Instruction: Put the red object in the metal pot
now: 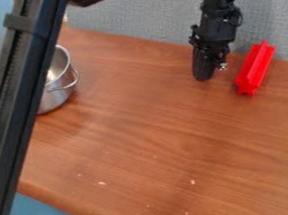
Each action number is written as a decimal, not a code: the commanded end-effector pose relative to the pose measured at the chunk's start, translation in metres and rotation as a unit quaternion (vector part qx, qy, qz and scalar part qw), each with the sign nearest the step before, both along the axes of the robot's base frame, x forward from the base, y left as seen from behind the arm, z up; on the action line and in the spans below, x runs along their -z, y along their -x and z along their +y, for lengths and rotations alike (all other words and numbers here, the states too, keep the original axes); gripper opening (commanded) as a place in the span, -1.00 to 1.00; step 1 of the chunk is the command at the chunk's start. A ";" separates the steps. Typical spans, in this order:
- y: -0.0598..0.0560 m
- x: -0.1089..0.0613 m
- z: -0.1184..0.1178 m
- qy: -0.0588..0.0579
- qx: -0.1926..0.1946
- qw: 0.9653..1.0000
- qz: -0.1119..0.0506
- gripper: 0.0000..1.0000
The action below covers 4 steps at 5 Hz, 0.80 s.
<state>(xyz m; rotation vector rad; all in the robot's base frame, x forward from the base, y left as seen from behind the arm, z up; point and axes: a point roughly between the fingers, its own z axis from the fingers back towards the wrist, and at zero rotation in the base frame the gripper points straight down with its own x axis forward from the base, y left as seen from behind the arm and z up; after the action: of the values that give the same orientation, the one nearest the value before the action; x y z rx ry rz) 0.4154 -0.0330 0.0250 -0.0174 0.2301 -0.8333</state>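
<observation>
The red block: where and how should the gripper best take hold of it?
Probably across the middle of the red block, from above, with one fingertip against each long side. It lies flat and is longer than it is wide, so its narrow width suits the gripper. The gripper is beside it, so it would likely need to lift and shift over first.

Lighting moderate, diffuse. Pale sheen on table (177, 125), center and upper left of frame. Pot (57, 83) shows bright highlights. Fine detail soft; arm (21, 96) near-black.
</observation>
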 end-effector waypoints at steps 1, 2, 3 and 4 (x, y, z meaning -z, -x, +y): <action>-0.002 -0.025 -0.001 0.004 0.000 1.000 -0.031 -1.00; 0.000 -0.031 -0.002 0.004 -0.002 0.999 -0.037 -1.00; 0.003 -0.038 -0.004 0.003 -0.003 0.999 -0.044 -1.00; 0.009 -0.051 -0.006 0.003 -0.007 0.998 -0.056 -1.00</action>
<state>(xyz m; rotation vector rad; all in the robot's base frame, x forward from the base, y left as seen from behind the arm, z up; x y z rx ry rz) 0.3990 -0.0356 0.0364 -0.0152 0.2260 -0.8131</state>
